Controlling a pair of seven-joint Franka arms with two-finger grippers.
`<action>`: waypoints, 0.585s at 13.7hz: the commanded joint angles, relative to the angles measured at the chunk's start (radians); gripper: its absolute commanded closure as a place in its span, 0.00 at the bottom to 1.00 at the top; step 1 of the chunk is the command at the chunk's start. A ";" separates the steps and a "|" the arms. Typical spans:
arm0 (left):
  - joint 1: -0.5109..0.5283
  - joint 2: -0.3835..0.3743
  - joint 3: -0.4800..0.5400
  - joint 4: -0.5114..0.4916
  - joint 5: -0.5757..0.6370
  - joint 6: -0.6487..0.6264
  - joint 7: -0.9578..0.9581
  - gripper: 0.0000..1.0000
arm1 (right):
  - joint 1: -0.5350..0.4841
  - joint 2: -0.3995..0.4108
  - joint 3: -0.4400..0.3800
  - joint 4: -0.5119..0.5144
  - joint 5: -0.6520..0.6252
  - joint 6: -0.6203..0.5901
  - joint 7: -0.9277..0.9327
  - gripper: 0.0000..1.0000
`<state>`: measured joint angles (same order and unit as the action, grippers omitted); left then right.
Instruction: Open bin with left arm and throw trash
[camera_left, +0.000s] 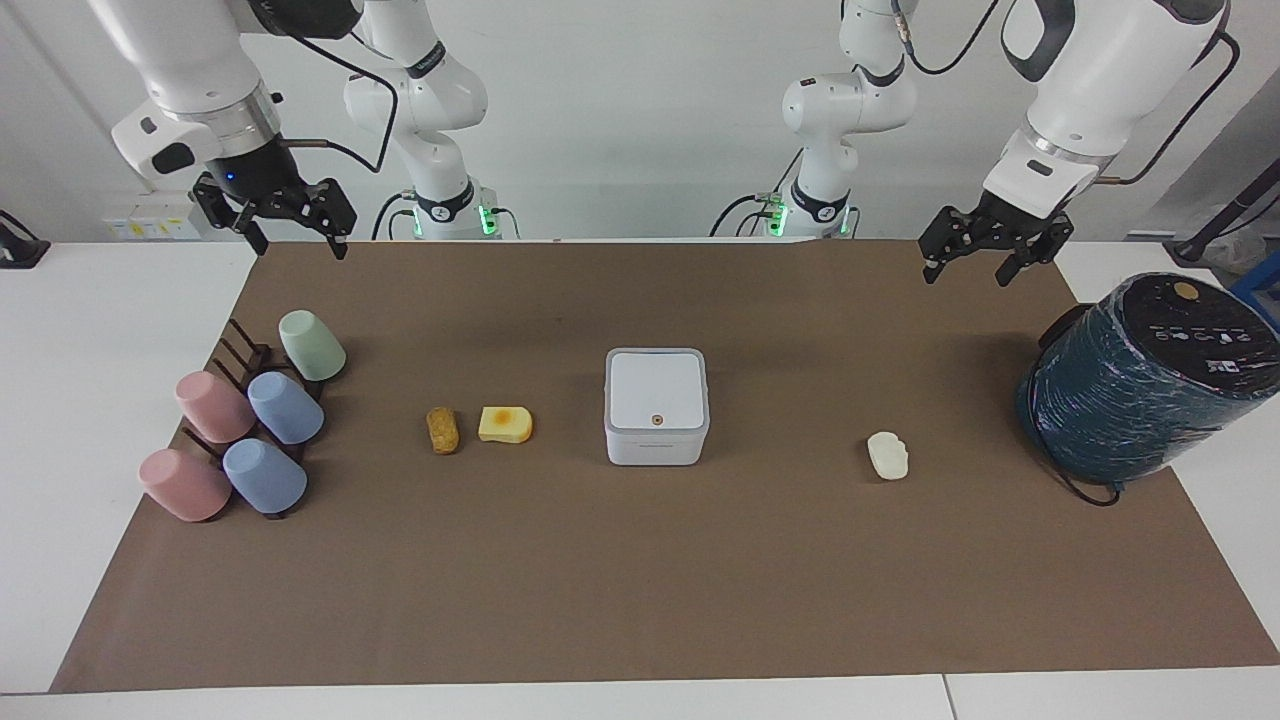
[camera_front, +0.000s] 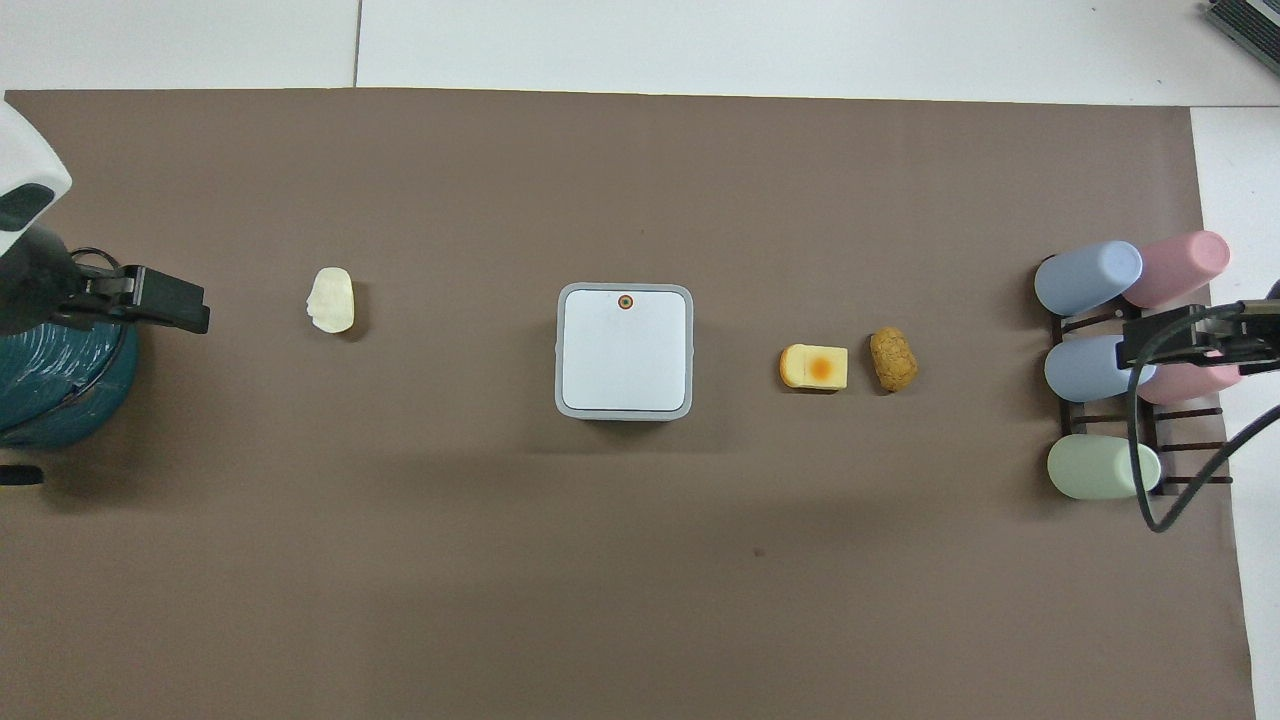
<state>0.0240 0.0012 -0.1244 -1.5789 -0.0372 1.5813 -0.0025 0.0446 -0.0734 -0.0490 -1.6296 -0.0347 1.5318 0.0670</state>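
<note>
The white square bin stands mid-mat with its lid shut; it also shows in the overhead view. The brown crumbed oblong and the yellow wedge lie side by side toward the right arm's end of the bin. The cream-white lump lies alone toward the left arm's end. My left gripper hangs open and empty, raised over the mat's edge by the robots. My right gripper hangs open and empty over the mat's end above the cups. Both are well apart from the bin and trash.
A big dark teal wrapped cylinder stands at the left arm's end of the table. A dark rack with several pastel cups sits at the right arm's end. A brown mat covers the table.
</note>
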 joint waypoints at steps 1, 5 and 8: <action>0.017 -0.026 -0.006 -0.023 -0.013 0.011 0.021 0.00 | -0.009 -0.017 0.008 -0.019 -0.010 0.005 -0.004 0.00; 0.017 -0.026 -0.007 -0.023 -0.010 0.009 0.018 0.00 | -0.011 -0.017 0.008 -0.019 -0.005 0.007 -0.015 0.00; 0.002 -0.026 -0.017 -0.029 -0.012 0.020 0.003 0.00 | -0.014 -0.025 0.006 -0.036 -0.002 0.017 -0.021 0.00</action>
<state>0.0246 0.0005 -0.1294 -1.5788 -0.0372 1.5813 -0.0021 0.0445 -0.0734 -0.0491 -1.6309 -0.0347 1.5319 0.0670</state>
